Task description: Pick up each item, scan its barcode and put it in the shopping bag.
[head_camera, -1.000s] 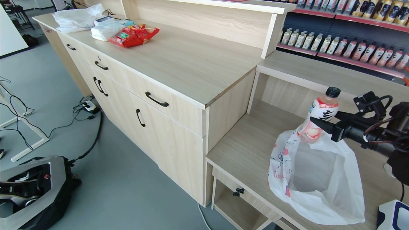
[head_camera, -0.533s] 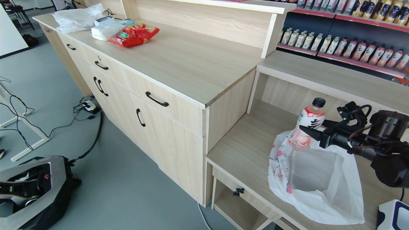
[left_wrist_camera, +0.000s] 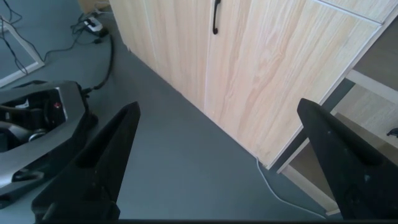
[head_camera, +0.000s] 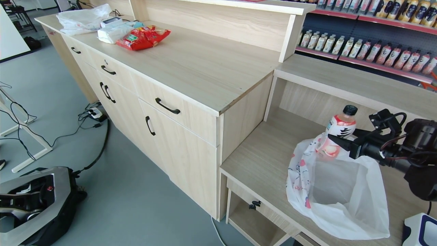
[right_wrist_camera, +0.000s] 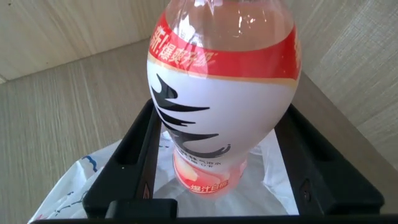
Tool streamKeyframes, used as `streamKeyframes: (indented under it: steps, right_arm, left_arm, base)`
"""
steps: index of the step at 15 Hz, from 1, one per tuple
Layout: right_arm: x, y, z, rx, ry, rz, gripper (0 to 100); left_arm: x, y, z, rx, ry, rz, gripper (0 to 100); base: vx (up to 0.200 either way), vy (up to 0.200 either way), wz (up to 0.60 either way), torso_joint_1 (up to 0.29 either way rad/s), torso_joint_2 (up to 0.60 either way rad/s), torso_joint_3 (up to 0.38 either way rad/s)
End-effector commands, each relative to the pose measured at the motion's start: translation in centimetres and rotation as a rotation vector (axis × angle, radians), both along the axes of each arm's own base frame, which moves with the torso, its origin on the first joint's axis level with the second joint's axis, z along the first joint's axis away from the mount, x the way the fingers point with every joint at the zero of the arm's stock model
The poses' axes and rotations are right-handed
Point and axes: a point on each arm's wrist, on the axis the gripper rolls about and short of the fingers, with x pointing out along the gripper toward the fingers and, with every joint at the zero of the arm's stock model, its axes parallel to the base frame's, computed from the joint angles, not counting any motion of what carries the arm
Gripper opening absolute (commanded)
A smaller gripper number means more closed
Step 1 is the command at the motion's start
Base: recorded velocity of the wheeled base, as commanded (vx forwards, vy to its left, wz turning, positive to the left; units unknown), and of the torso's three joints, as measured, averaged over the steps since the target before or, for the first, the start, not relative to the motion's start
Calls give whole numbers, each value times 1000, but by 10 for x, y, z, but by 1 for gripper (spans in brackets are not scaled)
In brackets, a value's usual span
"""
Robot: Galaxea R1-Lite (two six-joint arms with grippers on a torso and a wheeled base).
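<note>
R end effector (head_camera: pixel 333 140) pinches a rounded clear-plastic bottle (head_camera: pixel 336 135) at mid-body, its black wedge fingers (right_wrist_camera: pixel 134 165) pressed on both sides of the glossy white/red label. The bottle's long axis is near upright, black cap up and leaning to approx 1 o'clock, pink base at the mouth of the shopping bag (head_camera: pixel 300 177). The bag is thin, crinkly white film, gaping open on the pale wood-grain desk (head_camera: pixel 266 153) at 4 o'clock in the head view. L end effector (left_wrist_camera: pixel 219 109) is spread wide over grey floor, holding nothing.
</note>
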Motion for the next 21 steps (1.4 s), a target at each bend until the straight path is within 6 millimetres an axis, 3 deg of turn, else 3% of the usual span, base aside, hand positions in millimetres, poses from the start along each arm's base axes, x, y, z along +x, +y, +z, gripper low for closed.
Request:
streamKeyframes:
  steps: [1, 12, 21]
  right_arm:
    - [-2, -4, 2, -10, -9, -14, 0]
    - [12, -14, -35, -35, 45, -26, 0]
    - [17, -16, -44, -38, 58, -26, 0]
  left_arm:
    - [0, 0, 0, 0, -1, 1, 100]
    - [0, 0, 0, 0, -1, 2, 100]
    - [0, 0, 0, 0, -1, 1, 100]
  base:
    - [0, 0, 0, 0, 0, 0]
    - [0, 0, 0, 0, 0, 0]
    - [0, 0, 0, 0, 0, 0]
